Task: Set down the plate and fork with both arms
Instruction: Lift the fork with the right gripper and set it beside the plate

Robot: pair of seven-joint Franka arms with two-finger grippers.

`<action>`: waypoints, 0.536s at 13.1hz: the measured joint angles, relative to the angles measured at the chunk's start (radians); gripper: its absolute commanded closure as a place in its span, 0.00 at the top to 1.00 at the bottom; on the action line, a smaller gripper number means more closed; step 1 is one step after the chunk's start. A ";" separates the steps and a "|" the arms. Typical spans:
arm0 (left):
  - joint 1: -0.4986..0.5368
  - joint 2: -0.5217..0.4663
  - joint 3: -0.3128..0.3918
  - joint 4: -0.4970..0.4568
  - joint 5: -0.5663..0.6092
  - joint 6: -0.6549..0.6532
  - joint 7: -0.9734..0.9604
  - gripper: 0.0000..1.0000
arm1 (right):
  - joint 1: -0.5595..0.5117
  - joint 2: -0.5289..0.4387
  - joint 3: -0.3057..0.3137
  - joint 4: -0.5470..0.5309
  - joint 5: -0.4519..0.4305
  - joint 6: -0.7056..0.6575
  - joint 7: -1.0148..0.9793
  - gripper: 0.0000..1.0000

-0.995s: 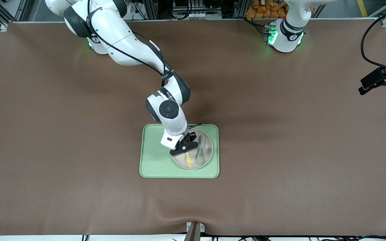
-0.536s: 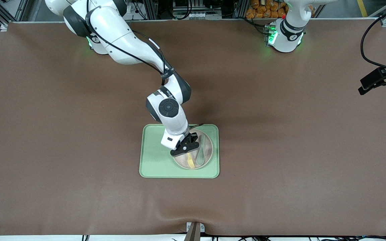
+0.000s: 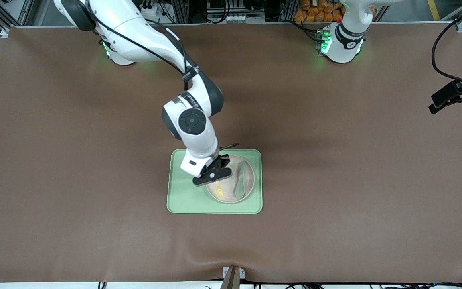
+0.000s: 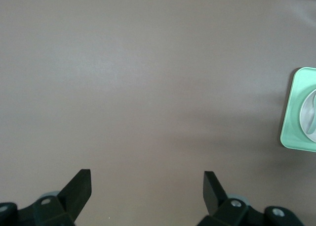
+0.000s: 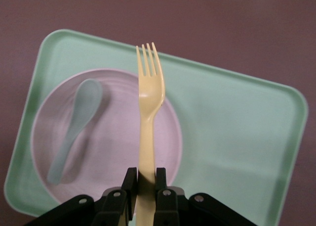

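One right end effector [image 5: 144,186] clamps the fork [image 5: 148,117] above the plate's [image 5: 106,152] rim; left end effector [image 4: 147,192] waits open

Both arms are glossy white with black joint bands, and green lights glow at their bases. A thin black cable runs along the right arm [image 3: 150,36]. The black grippers show small silver screws, seen on the right gripper [image 5: 145,189] and the left gripper [image 4: 147,191].

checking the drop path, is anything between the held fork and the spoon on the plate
Nothing. In the right wrist view, only bare plate shows between the fork, clamped in the right gripper, and the spoon lying in the plate.
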 measured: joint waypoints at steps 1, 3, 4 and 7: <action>0.000 0.000 0.000 0.000 0.000 0.000 0.000 1.00 | -0.025 -0.005 0.000 -0.001 0.000 -0.014 0.000 0.00; 0.000 0.000 0.000 0.000 0.000 0.000 0.000 1.00 | -0.074 -0.020 0.000 -0.022 0.000 -0.031 0.000 0.00; 0.000 0.000 0.000 0.000 0.000 0.000 0.000 1.00 | -0.093 -0.037 -0.001 -0.050 0.000 -0.035 0.000 0.00; 0.000 0.000 0.000 0.000 0.000 0.000 0.000 1.00 | -0.143 -0.079 -0.001 -0.151 0.065 -0.035 0.003 0.00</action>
